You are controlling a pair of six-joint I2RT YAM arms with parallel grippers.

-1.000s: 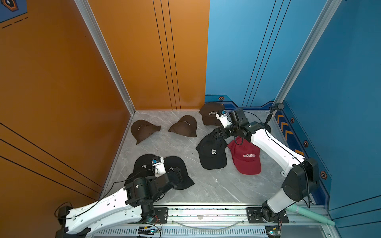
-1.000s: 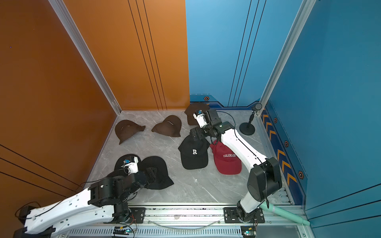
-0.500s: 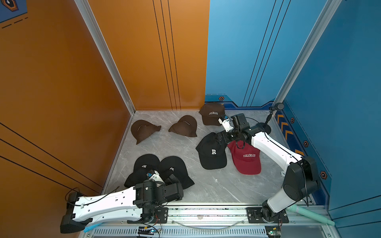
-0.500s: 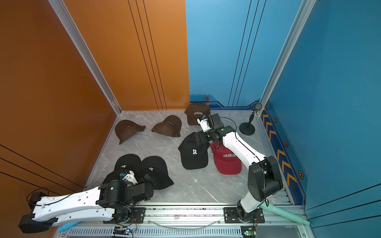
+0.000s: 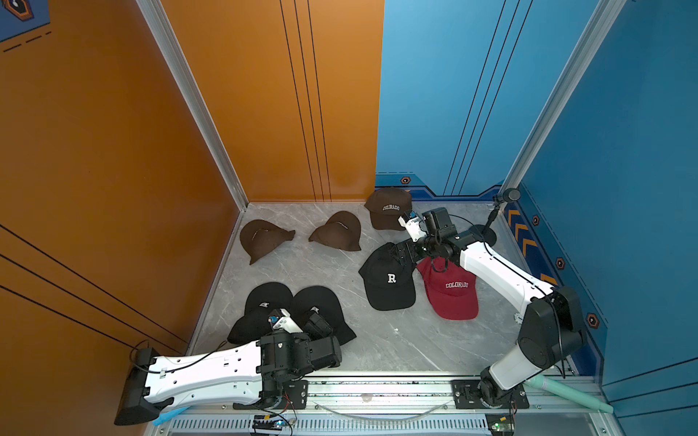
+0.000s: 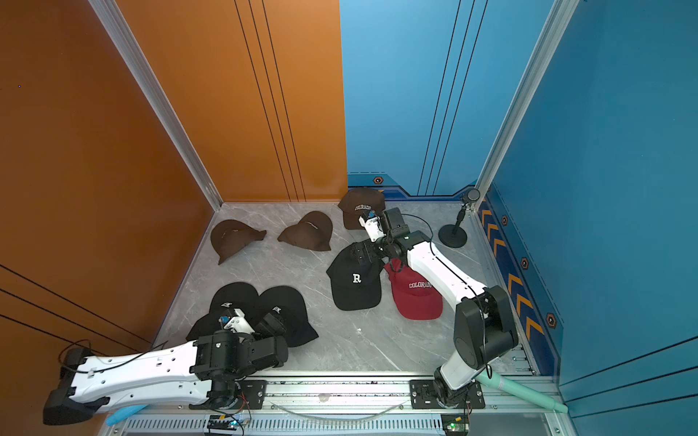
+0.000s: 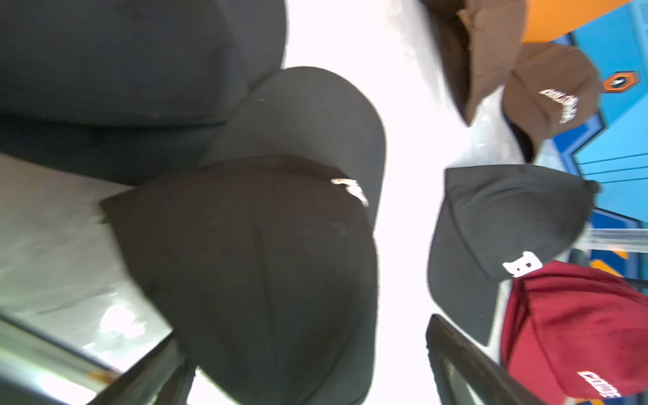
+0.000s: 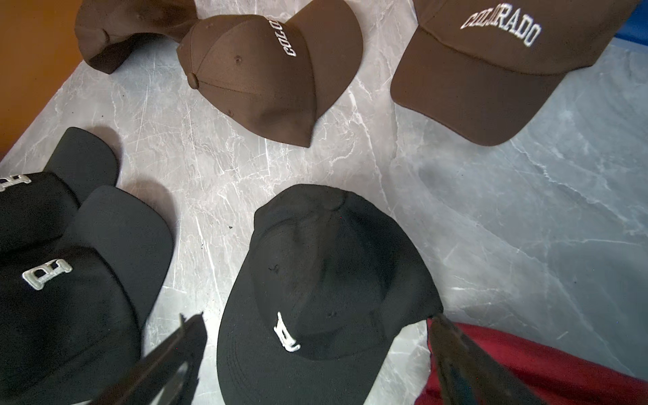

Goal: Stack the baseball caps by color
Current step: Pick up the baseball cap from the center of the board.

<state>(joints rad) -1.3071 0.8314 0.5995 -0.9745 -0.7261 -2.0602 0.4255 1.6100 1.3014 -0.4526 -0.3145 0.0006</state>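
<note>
Right fingers [image 8: 466, 364] are spread above the crown of the black fabric "R" cap [image 5: 389, 283]; left fingers [image 7: 463, 364] are spread above two overlapping black caps [image 5: 325, 302] near the front edge of the marble desk [image 5: 396, 339].

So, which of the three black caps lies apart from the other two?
The black R cap beside the red cap, under the right end effector. The other two black caps overlap each other near the left arm.
</note>
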